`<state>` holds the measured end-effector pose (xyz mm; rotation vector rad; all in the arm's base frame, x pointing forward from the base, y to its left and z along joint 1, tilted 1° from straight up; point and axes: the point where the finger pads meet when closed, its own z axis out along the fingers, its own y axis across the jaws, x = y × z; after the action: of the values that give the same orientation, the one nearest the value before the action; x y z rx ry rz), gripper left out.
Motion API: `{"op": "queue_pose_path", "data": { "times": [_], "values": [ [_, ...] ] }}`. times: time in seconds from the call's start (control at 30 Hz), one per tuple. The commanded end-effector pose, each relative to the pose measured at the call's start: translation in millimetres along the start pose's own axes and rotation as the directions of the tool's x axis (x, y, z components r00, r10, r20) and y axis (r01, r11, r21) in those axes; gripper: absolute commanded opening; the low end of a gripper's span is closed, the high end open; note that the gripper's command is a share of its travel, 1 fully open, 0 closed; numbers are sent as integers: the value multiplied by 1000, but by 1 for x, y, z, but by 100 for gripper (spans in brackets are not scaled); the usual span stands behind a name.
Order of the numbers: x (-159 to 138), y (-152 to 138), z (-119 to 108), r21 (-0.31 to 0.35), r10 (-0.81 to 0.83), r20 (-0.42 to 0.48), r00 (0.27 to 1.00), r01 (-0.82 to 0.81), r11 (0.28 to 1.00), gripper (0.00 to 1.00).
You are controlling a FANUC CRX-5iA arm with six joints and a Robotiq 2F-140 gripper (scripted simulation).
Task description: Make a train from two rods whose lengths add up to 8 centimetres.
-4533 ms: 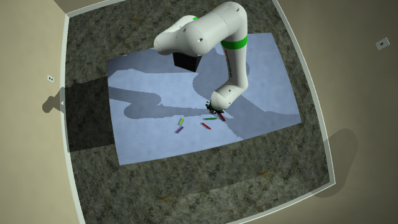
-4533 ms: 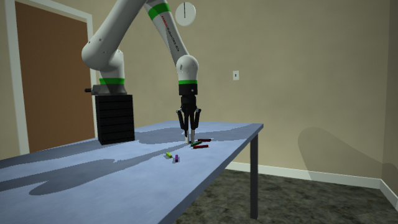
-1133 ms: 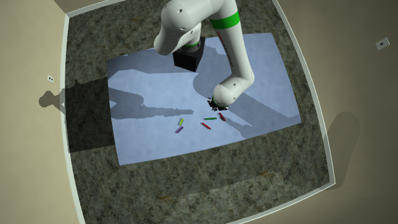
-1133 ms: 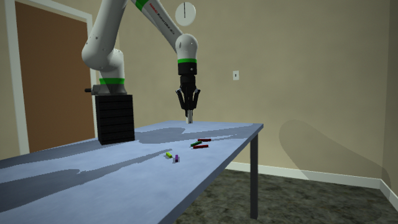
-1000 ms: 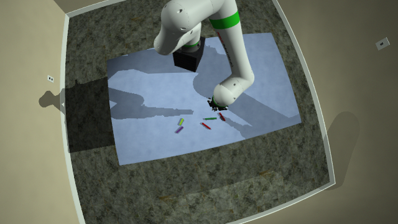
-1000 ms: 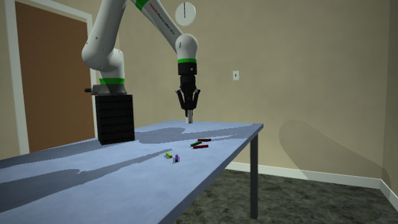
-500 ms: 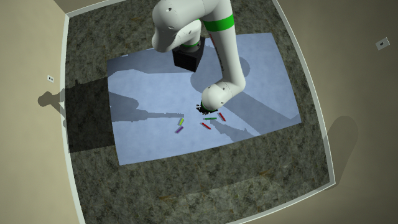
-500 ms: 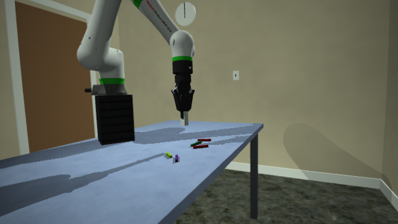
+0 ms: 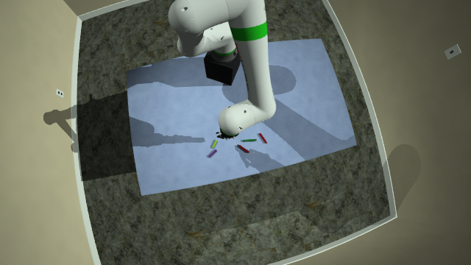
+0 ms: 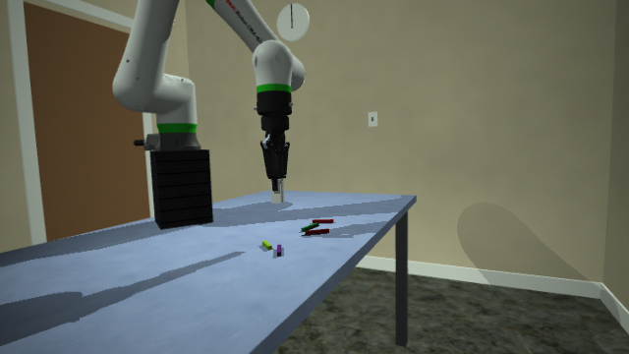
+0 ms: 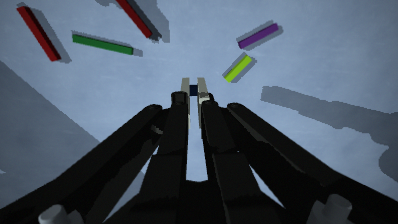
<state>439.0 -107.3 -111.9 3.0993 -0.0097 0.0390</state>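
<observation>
The gripper [image 11: 194,95] is clamped on the tiny blue rod [image 11: 193,90], centre frame above the table [image 11: 125,80], likely to butt it against a red rod [image 11: 135,18] for eight centimetres.

Smooth matt blue-grey table top [image 10: 147,275], glossy white plastic-looking arm shell [image 10: 147,84], matt black gripper [image 11: 194,102] fingers, matt coloured rods such as the green rod [image 11: 102,44], possibly plastic, rough mottled stone-like floor [image 9: 257,221]
</observation>
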Motion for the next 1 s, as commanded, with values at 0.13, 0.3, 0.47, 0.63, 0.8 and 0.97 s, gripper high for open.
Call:
{"op": "queue_pose_path", "data": {
  "times": [0.13,0.3,0.47,0.63,0.8,0.97],
  "values": [
    [0,8,0,32,-46,10,999,46,998,3],
    [0,8,0,32,-46,10,999,46,998,3],
    [0,8,1,32,-46,10,999,46,998,3],
    [0,8,10,33,-46,11,999,46,998,3],
    [0,8,28,33,-46,11,999,46,998,3],
    [-1,7,41,33,-46,11,999,46,998,3]
  ]
}}
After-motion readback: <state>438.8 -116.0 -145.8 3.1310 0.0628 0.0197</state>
